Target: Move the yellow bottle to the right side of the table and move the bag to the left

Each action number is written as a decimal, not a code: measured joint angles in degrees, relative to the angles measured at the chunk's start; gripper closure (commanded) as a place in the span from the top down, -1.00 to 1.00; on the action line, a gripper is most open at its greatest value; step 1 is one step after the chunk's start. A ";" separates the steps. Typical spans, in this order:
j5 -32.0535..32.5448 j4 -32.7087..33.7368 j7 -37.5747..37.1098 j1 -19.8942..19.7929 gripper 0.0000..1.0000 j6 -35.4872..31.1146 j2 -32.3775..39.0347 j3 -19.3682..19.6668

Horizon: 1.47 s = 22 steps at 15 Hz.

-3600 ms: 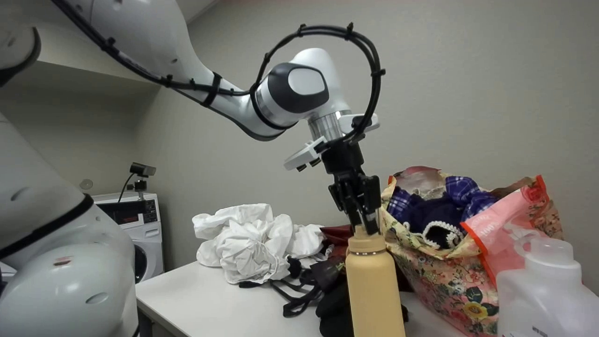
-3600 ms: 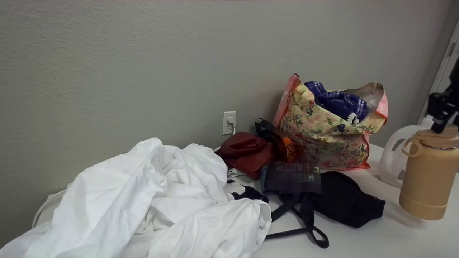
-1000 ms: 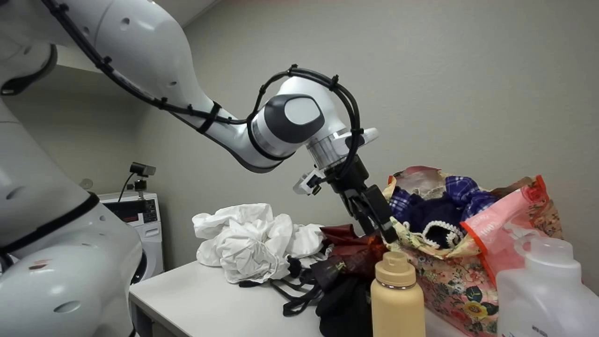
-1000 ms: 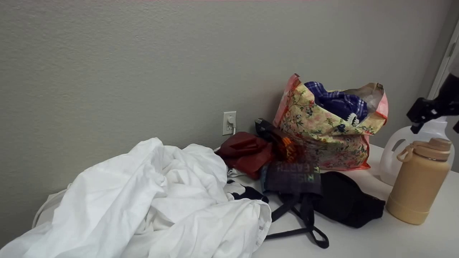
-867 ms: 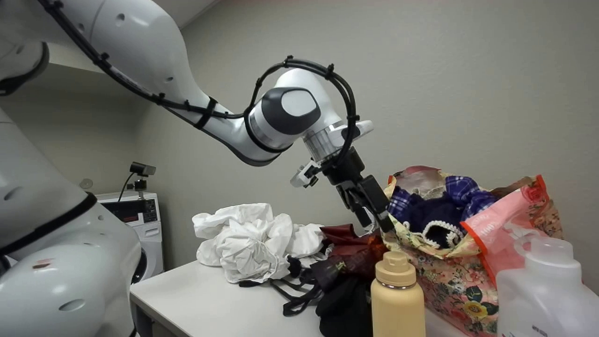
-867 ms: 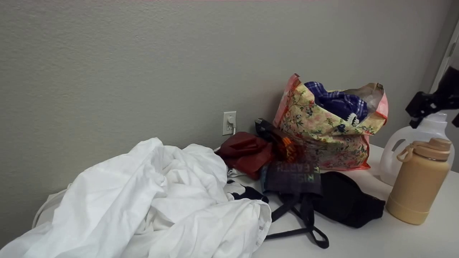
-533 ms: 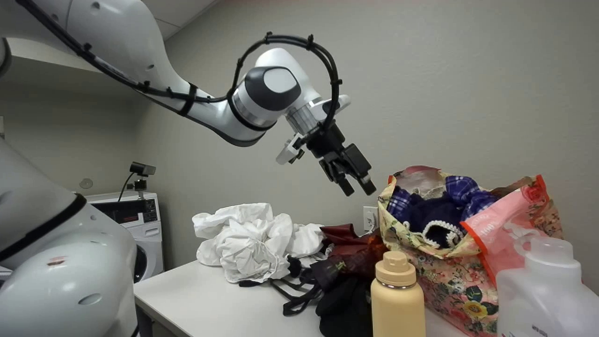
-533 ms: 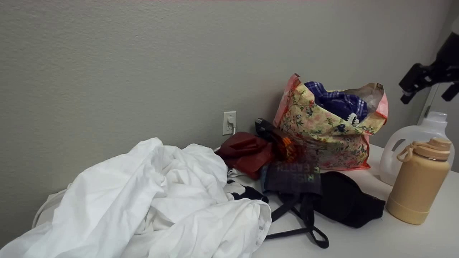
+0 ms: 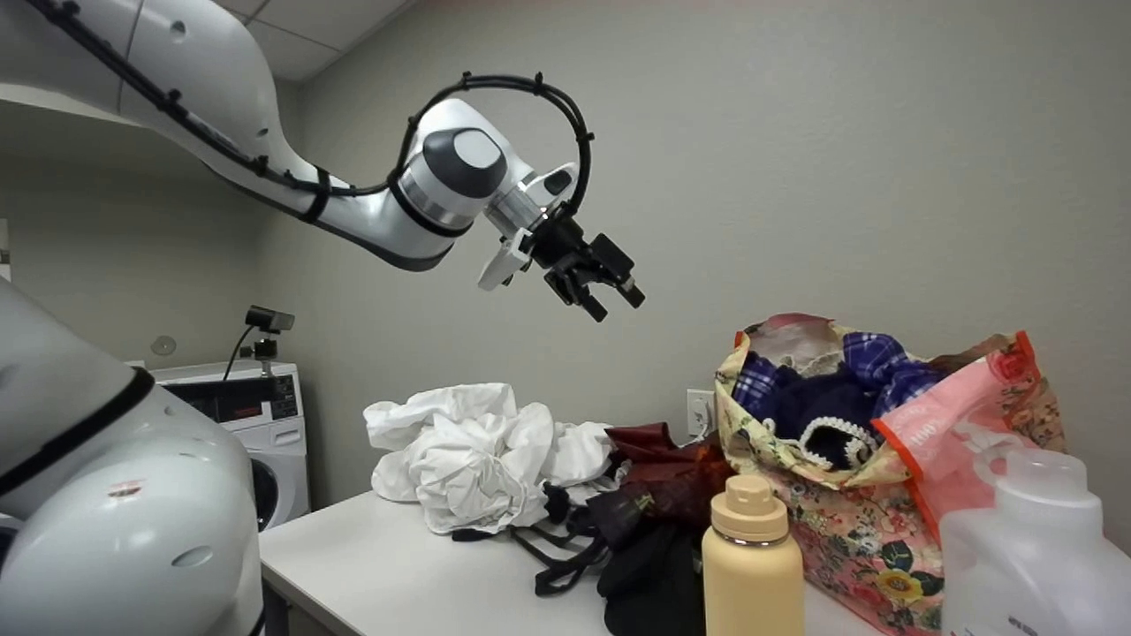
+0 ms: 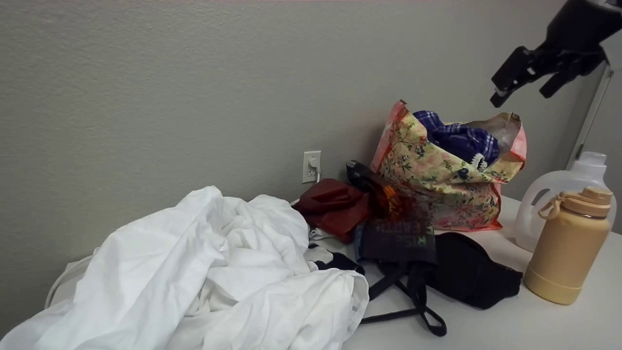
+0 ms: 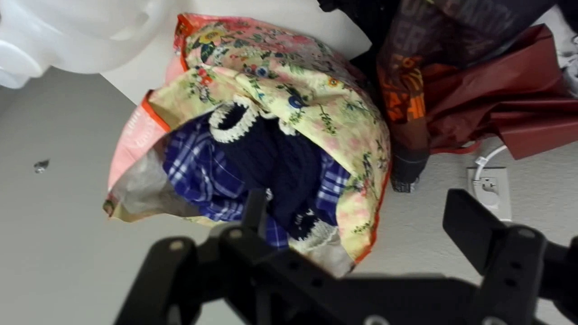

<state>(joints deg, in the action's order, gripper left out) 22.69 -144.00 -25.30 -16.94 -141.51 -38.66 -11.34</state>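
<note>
The yellow bottle (image 9: pixel 753 583) with its paler cap stands upright on the light table (image 9: pixel 424 565); an exterior view shows the whole bottle (image 10: pixel 568 248) close to the white jug. Soft and dark with bright orange patches, the bag (image 11: pixel 402 97) lies among clothes beside the large floral bag; its orange part (image 10: pixel 391 197) also shows in an exterior view. My gripper (image 9: pixel 617 305) hangs high above the table, apart from everything. In the wrist view my gripper (image 11: pixel 356 198) has its fingers wide apart, nothing held between them. The bottle is outside the wrist view.
A floral bag (image 10: pixel 447 194) stuffed with clothes leans by the wall. Beside the bottle is a translucent jug (image 10: pixel 539 218). White cloth (image 10: pixel 209 272) is heaped at one end. Dark red fabric (image 10: pixel 335 204) and black clothing (image 10: pixel 476 272) lie between. A wall outlet (image 10: pixel 311 166) holds a plug.
Earlier my gripper was at the bottle's cap, the bottle slightly raised. Now the bottle stands on the table, let go, and my open gripper has risen and moved away from it.
</note>
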 measured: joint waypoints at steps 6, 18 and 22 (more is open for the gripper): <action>-4.55 2.07 4.21 9.36 1.00 -1.09 5.78 -1.28; -0.47 3.62 6.01 15.76 1.00 -5.61 22.59 -3.55; 5.16 5.35 2.41 14.48 1.00 -8.40 30.08 -2.82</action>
<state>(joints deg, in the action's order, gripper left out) 27.85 -138.65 -22.89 -2.47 -149.91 -8.58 -14.16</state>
